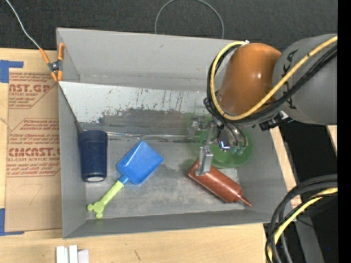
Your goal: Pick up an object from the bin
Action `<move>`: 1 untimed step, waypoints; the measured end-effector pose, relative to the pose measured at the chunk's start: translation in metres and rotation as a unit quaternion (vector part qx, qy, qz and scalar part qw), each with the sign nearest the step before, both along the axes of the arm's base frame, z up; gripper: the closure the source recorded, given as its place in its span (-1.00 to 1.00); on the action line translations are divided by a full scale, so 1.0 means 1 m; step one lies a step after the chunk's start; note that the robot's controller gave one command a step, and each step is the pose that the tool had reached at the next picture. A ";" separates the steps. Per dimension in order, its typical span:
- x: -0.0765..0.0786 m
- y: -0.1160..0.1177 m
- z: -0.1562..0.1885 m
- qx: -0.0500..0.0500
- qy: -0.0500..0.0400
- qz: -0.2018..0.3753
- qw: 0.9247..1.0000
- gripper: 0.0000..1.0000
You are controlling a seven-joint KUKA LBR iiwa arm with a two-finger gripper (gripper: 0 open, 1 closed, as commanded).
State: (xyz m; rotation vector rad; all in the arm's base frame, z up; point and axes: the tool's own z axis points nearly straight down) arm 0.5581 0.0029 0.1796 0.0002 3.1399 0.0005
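The reddish-brown tube (220, 184) lies just under the claw (206, 162). Whether the claw is spread, I can't tell. Centring it across the tube seems wise.

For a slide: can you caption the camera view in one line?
Gripper low over a red-brown tube, beside a green disc; blue scoop and navy cup lie left.
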 end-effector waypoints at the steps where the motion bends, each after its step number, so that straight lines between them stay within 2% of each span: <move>1: -0.031 -0.032 -0.077 0.000 0.007 0.001 1.000 -1.00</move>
